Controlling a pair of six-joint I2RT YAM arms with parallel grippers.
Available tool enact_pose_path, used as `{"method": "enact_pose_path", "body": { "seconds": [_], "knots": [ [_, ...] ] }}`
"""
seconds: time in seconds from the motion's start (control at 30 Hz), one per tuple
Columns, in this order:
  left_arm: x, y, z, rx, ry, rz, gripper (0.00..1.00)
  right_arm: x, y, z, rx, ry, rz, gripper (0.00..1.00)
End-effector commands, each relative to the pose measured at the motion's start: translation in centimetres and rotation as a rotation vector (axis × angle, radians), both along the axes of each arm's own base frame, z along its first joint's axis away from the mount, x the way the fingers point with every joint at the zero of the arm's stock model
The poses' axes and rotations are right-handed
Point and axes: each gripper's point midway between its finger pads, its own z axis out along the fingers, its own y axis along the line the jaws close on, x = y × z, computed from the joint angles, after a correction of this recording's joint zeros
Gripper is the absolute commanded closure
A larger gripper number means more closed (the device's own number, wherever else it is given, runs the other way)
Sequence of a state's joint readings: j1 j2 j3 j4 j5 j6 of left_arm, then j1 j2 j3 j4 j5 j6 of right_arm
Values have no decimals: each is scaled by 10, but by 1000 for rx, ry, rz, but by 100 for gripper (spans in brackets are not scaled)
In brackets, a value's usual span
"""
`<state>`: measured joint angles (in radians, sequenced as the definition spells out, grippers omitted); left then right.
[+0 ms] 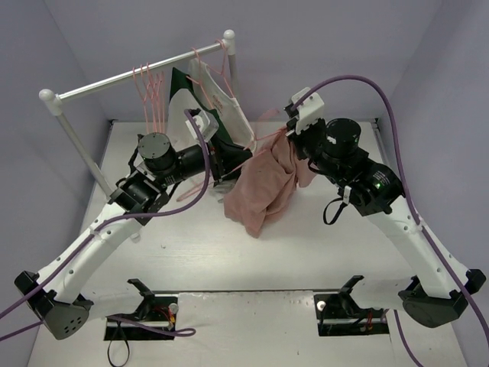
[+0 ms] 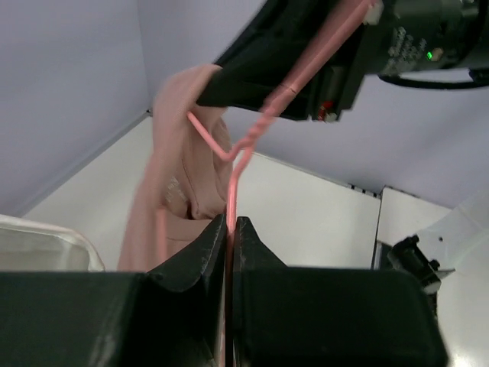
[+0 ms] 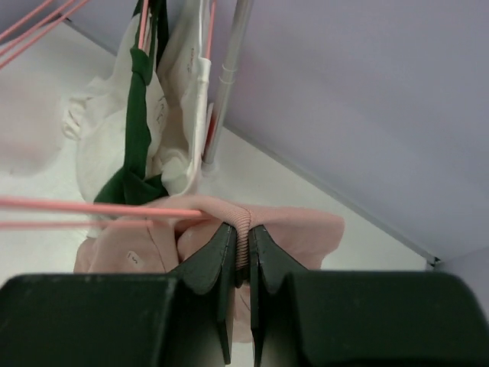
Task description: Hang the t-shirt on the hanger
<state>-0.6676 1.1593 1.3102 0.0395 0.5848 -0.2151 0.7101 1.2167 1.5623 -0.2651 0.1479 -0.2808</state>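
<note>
- White worktop [image 1: 306, 252]: is carrying both arms, whose bases are sitting at its near edge.
- Left hand [image 2: 231, 229]: its black jaws are pressing together on a thin pink wire clothes hanger [image 2: 231, 191], with only the wire between them. The hand is reaching in from the left, towards the middle of the worktop.
- Thin pink wire clothes hanger: is being held up off the worktop, between the two hands. Its wire is rising from the left hand to a bend and a twisted neck, then running on across the black body of the right hand. In the right wrist view two pink wires are coming in from the left and meeting the fabric just beside the jaws.
- Right hand [image 3: 242, 233]: its jaws are standing narrow, pinching a ribbed edge of a soft pink cotton t-shirt [image 3: 298, 225].
- Pink t-shirt: is hanging bunched below the right hand, drooping towards the worktop between the two arms. Whether the hanger is sitting inside it cannot be told.
- White-and-metal clothes rail [image 1: 130, 74]: is standing at the far side, behind the hands.
- Spare pink wire hangers [image 1: 149, 95]: are hanging on the rail's left part.
- Dark green garment [image 3: 137, 99] and white garment [image 3: 183, 84]: are hanging side by side near the rail's right post.
</note>
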Motion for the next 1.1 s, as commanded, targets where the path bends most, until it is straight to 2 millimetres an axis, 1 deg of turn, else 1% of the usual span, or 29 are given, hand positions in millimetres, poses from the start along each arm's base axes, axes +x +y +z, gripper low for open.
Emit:
{"method": "enact_pose_path", "body": {
  "seconds": [0.0, 0.07, 0.1, 0.13, 0.2, 0.23, 0.3, 0.37, 0.47, 0.5, 0.53, 0.63, 0.73, 0.8, 0.83, 0.87, 0.9, 0.93, 1.07],
  "knots": [
    [-7, 13, 67, -192, -93, 6, 100, -4, -23, 19, -5, -88, -79, 100],
    [-11, 15, 61, -211, -54, 3, 100, -7, -28, 15, 21, -72, -98, 100],
    [-10, 13, 49, -212, -17, -3, 100, -11, -29, 15, 42, -67, -95, 100],
    [-11, 12, 45, -224, 4, -11, 100, -13, -27, 12, 68, -49, -88, 100],
    [-14, 9, 40, -272, 57, -38, 100, -17, -15, 0, 87, -11, -31, 100],
    [-12, 5, 29, -265, 88, -46, 100, -18, -10, -4, 96, 5, -9, 100],
    [-12, -1, 22, -270, 122, -69, 100, -20, 1, -14, 120, 46, 30, 100],
    [-8, -7, 11, -268, 148, -78, 100, -20, 16, -27, 122, 91, 87, 100],
    [-4, -12, 3, -257, 157, -85, 100, -20, 28, -30, 130, 117, 130, 100],
    [-2, -14, 2, -262, 162, -93, 100, -23, 39, -32, 136, 134, 179, 100],
    [-1, -18, -1, -260, 171, -107, 100, -23, 43, -32, 139, 141, 199, 100],
    [0, -23, -1, -278, 175, -134, 100, -24, 56, -32, 143, 157, 251, 100],
    [1, -33, -7, -298, 197, -190, 100, -24, 69, -33, 146, 170, 295, 100],
    [0, -37, -12, -311, 214, -222, 100, -23, 73, -33, 143, 174, 305, 100],
    [0, -37, -10, -336, 211, -237, 100, -22, 74, -34, 141, 172, 305, 100],
    [-1, -39, -18, -336, 225, -247, 100, -20, 75, -35, 137, 174, 301, 100],
    [-3, -38, -17, -354, 226, -261, 100, -18, 75, -38, 132, 175, 296, 100],
    [-3, -39, -22, -356, 238, -265, 100, -16, 74, -41, 125, 178, 283, 99],
    [-2, -38, -29, -373, 257, -272, 100, -10, 68, -51, 105, 183, 239, 94]
  ]
}}
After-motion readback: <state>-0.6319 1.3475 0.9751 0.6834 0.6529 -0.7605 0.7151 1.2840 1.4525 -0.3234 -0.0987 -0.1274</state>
